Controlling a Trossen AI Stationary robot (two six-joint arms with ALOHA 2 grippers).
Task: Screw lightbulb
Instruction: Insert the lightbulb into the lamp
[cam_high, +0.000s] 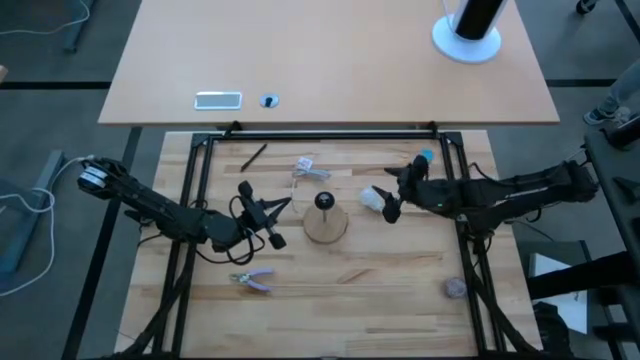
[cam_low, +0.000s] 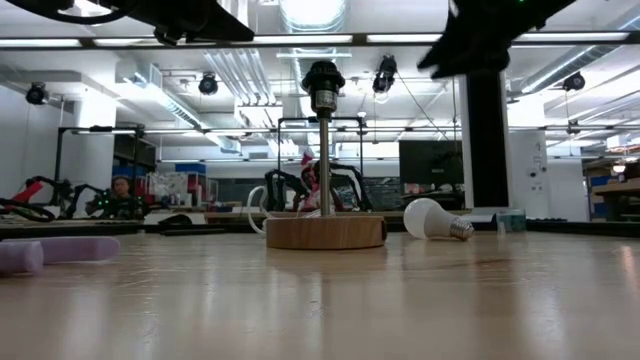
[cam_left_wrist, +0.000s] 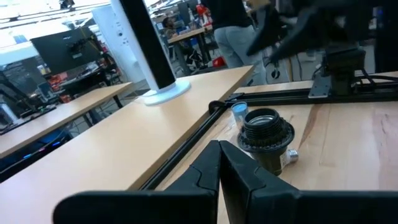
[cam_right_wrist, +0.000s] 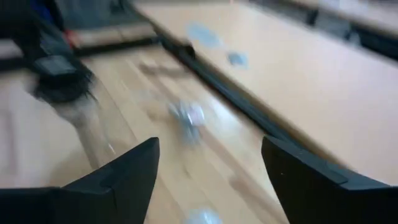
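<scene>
The lightbulb (cam_high: 372, 199), white with a silvery screw base, lies on its side on the wooden table (cam_high: 400, 270), right of the lamp. It also shows in the low view (cam_low: 433, 218). The lamp is a round wooden disc (cam_high: 325, 226) with an upright stem and an empty black socket (cam_low: 323, 80) on top. My right gripper (cam_high: 391, 197) is open, just right of the bulb and well above the table (cam_right_wrist: 211, 177). My left gripper (cam_high: 268, 214) is shut and empty, left of the lamp, pointing at the socket (cam_left_wrist: 267, 127).
A coiled white cord (cam_high: 308, 168) lies behind the lamp. Purple-handled pliers (cam_high: 254, 280) lie near the front left and a greyish-purple ball (cam_high: 455, 288) at the front right. A black frame rail (cam_high: 320, 133) runs along the far edge. Beyond it stands another table.
</scene>
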